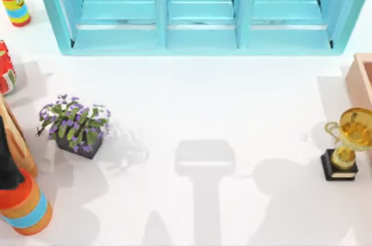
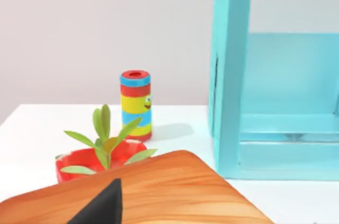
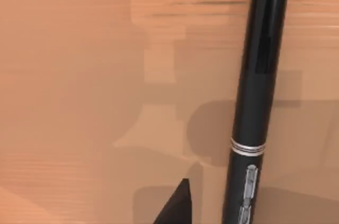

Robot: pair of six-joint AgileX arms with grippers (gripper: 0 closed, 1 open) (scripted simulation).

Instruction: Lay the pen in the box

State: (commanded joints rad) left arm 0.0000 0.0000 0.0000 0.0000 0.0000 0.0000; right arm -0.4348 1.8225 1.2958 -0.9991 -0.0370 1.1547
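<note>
The pen [image 3: 257, 102], slim and black with a silver band and a small grey label, stretches across the plain brown wooden floor of the box [image 3: 79, 75] in the right wrist view. A dark tip of my right gripper [image 3: 175, 208] shows beside the pen, with a gap between them. Blocky shadows fall on the wood around the pen. In the top view the box [image 1: 361, 80] is a tan wall at the table's right edge. My left gripper [image 2: 100, 205] is parked at the table's left edge over an orange wooden object [image 2: 175, 187].
A gold trophy [image 1: 347, 141] stands just in front of the box. A cyan shelf unit [image 1: 200, 10] spans the back. A purple-flowered plant [image 1: 74, 125], a red pot [image 1: 4, 68] and striped cylinders [image 1: 15, 3] [image 1: 26, 208] occupy the left side.
</note>
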